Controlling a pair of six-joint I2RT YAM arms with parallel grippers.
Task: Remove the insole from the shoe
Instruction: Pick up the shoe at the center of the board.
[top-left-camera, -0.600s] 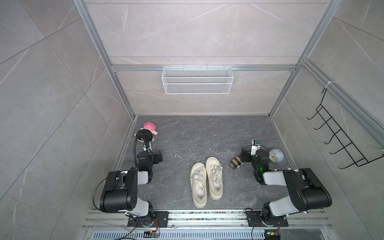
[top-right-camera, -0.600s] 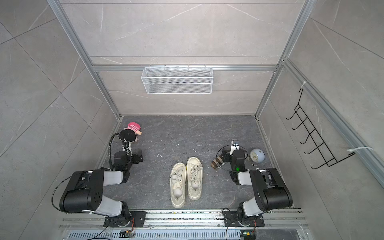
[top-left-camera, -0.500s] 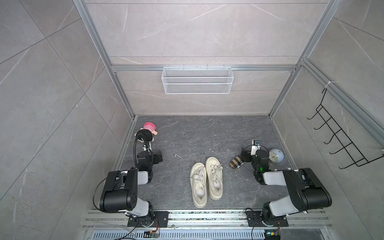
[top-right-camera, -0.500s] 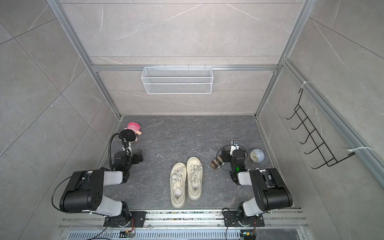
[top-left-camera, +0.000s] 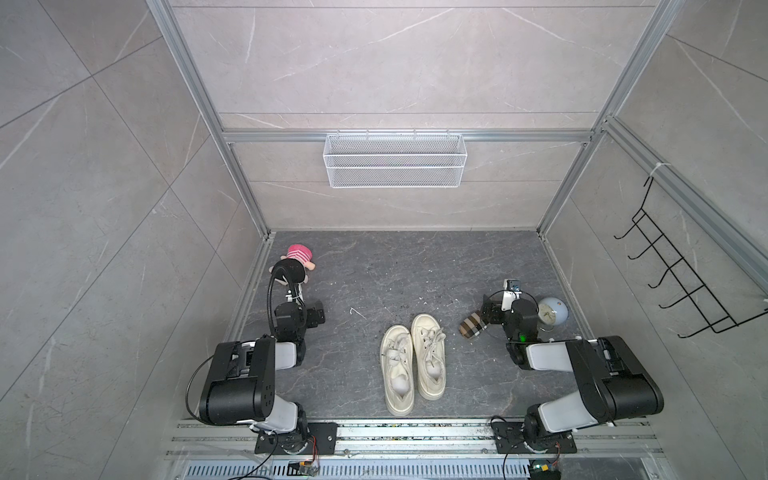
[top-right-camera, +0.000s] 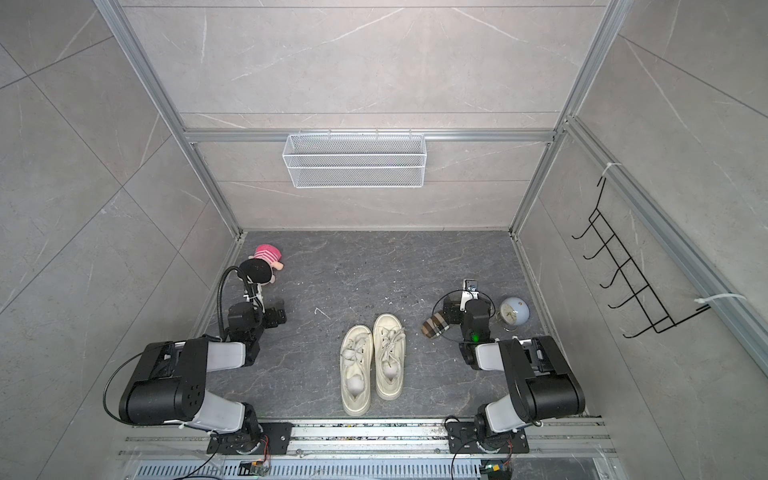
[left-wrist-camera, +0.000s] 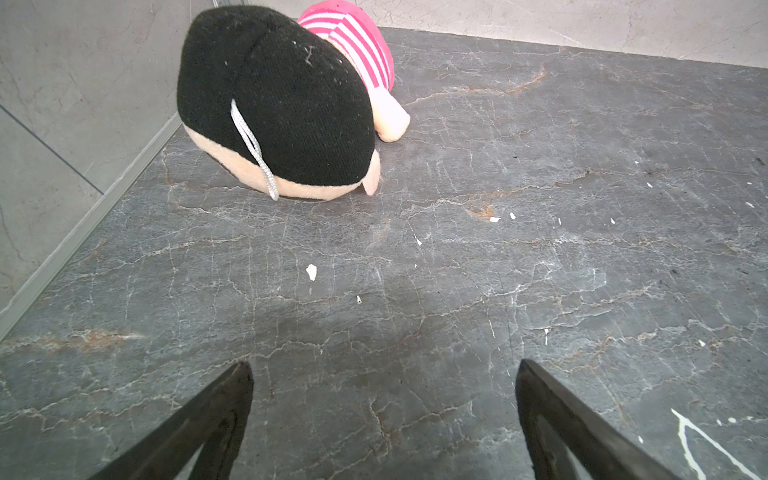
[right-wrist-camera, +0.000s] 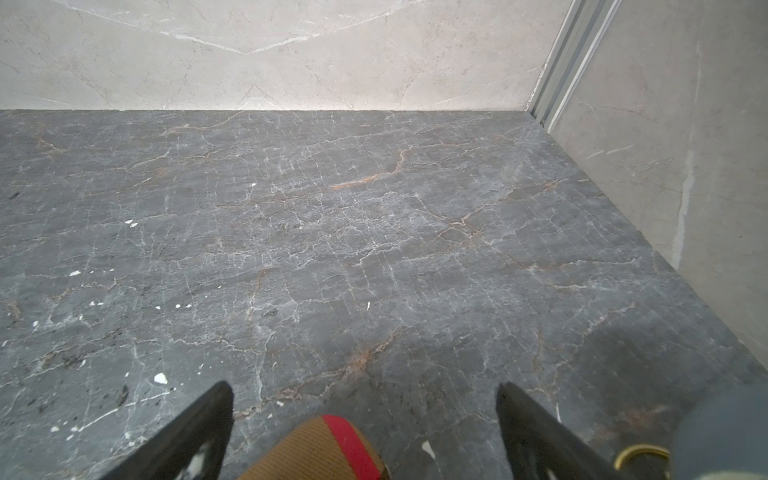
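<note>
The left tool (left-wrist-camera: 382, 365) and right tool (right-wrist-camera: 361, 386) are hanging released, empty. At lower centre the shoes (top-left-camera: 399, 365) are touching, so reaching into one is risking shifting both.

No readable txt or labels in any view.

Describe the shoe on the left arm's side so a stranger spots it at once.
Start at the dark stone floor; midway between the left arm and right arm lies a pair of cream lace-up shoes. The left shoe sits beside the right shoe but reaches closer to the base rail.
</note>
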